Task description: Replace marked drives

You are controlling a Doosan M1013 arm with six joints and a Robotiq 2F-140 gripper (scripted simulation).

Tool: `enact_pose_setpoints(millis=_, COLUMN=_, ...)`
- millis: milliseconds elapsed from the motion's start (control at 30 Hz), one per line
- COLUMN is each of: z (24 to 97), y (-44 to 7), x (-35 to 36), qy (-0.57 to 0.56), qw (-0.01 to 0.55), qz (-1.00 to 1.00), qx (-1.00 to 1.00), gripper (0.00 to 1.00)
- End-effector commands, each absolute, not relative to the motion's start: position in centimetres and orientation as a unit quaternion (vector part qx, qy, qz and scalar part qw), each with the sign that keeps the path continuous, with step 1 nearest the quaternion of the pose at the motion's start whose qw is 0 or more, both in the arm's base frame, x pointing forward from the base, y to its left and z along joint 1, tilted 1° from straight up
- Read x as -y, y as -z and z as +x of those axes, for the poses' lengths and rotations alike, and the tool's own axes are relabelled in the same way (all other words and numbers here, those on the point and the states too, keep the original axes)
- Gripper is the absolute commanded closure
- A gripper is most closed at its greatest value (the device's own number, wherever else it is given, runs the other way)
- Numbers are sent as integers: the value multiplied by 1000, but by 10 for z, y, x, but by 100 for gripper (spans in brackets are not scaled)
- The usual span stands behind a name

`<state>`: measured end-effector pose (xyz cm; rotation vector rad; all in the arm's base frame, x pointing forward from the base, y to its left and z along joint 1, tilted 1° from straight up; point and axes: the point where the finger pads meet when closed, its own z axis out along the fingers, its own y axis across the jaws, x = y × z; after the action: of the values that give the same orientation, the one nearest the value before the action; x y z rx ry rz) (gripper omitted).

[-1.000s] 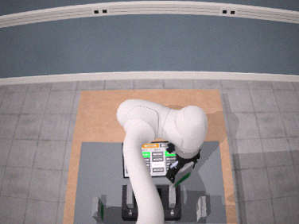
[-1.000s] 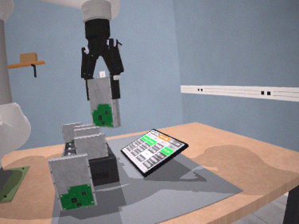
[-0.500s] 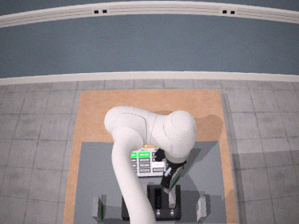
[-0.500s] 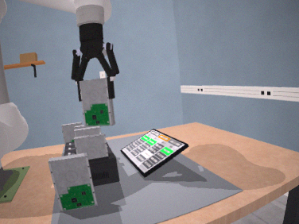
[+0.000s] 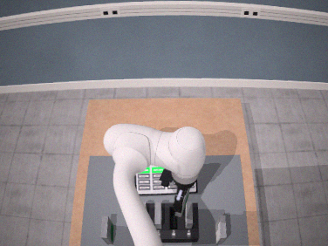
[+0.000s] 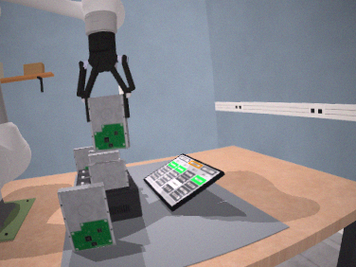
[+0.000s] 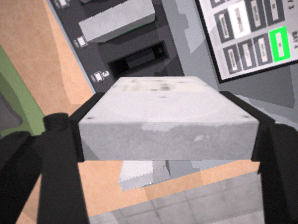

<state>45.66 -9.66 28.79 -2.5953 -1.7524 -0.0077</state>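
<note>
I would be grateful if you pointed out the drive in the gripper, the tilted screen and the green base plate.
held drive [image 6: 108,115] [image 7: 165,107]: exterior and wrist views, broad face
tilted screen [image 6: 164,191]: exterior view, display
green base plate [image 6: 20,219]: exterior view, bare part
</note>
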Motion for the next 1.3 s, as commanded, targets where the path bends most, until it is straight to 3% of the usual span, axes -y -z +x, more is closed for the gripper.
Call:
enact_pose_setpoints(millis=0, z=452, y=-288, x=88, qy=4, qw=5, qz=-805, qx=593, gripper=90)
enact_pose_setpoints(millis=1267, z=436, y=-286, x=62, qy=5, qw=5, qz=-721, qx=693, gripper=90)
